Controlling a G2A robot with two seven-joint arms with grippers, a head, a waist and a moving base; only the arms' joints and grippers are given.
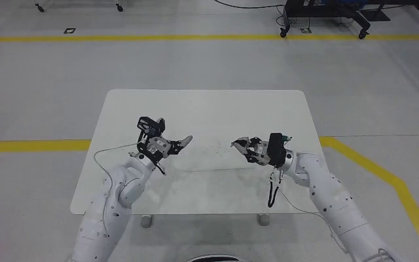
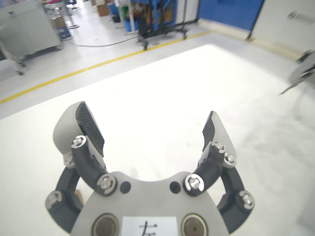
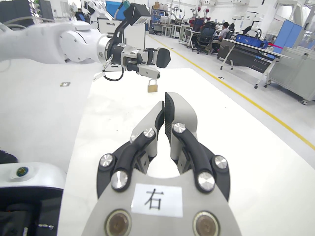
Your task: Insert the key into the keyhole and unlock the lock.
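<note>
The right gripper [image 3: 165, 99] is nearest the right wrist camera, its ribbed pads [image 3: 169, 114] pressed together at the tip. Whether a key is nipped between them cannot be told. Just beyond that tip, and apart from it, the padlock [image 3: 152, 87] stands upright on the white table [image 3: 221, 128], shackle up and brass body down. Above the lock hangs the left gripper [image 3: 163, 66], fingers spread wide with nothing between them. Its lower finger [image 3: 150, 72] is well above the shackle, and they do not touch. The lock therefore lies beneath the left fingers rather than between them.

The lock is likely small, stiff and dense for its size, with smooth metal faces that could slip under a light pinch. The soundest hold is probably across the flat sides of the body, leaving the shackle free to spring. The keyhole end seems to face the table, so the lock would need lifting and tilting. A key is thin and rigid, best pinched by its head.
</note>
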